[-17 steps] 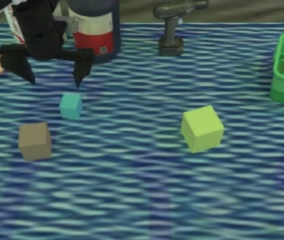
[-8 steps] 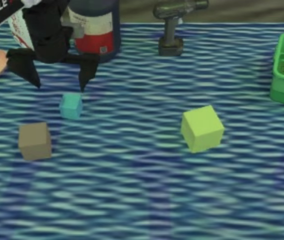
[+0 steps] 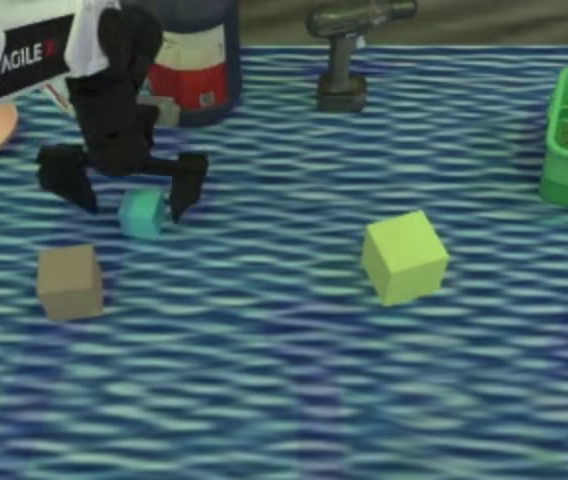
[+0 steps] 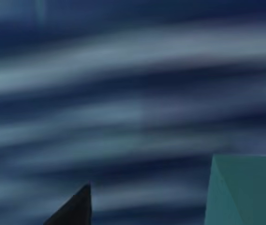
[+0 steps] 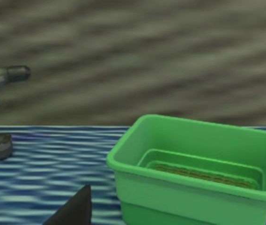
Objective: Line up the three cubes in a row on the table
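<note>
- left gripper (image 3: 129, 196) sits at the far left of the table (image 3: 284, 380), jaws spread wide, straddling the small teal cube (image 3: 142, 213) without gripping it.
- tan-olive cube (image 3: 69, 282) lies just nearer, further left.
- lime-green cube (image 3: 404, 256) rests well apart, right of centre.
- right gripper's jaws: cannot tell.

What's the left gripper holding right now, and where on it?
Nothing held. The left gripper is open, fingers either side of the small teal cube, which sits on the table.
</note>
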Robot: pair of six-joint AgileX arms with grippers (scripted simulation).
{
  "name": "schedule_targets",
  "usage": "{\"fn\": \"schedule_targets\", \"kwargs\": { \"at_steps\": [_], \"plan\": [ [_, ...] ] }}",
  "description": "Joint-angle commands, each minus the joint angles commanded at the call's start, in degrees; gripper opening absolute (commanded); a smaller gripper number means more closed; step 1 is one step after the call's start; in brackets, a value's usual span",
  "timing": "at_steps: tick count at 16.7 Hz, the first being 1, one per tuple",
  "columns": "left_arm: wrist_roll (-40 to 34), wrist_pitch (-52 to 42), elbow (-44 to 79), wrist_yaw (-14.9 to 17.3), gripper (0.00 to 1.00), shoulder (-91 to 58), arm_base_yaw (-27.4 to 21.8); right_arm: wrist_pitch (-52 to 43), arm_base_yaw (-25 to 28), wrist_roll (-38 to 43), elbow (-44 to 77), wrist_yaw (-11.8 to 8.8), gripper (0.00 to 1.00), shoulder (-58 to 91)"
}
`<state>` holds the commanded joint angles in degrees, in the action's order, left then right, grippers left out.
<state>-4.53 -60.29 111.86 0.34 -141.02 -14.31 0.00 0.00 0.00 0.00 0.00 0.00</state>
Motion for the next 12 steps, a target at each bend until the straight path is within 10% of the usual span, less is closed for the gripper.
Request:
{"fn": "schedule_targets", "kwargs": {
  "at_steps": [6,12],
  "plan": [
    [0.0,2.7,-2.2,0.0,1.0,-1.0,0.0,0.0,0.0,0.0,0.0,0.0,1.0,0.0],
    [0.0,2.7,-2.2,0.0,0.55,-1.0,0.0,0.0,0.0,0.0,0.0,0.0,1.0,0.0]
  ]
}}
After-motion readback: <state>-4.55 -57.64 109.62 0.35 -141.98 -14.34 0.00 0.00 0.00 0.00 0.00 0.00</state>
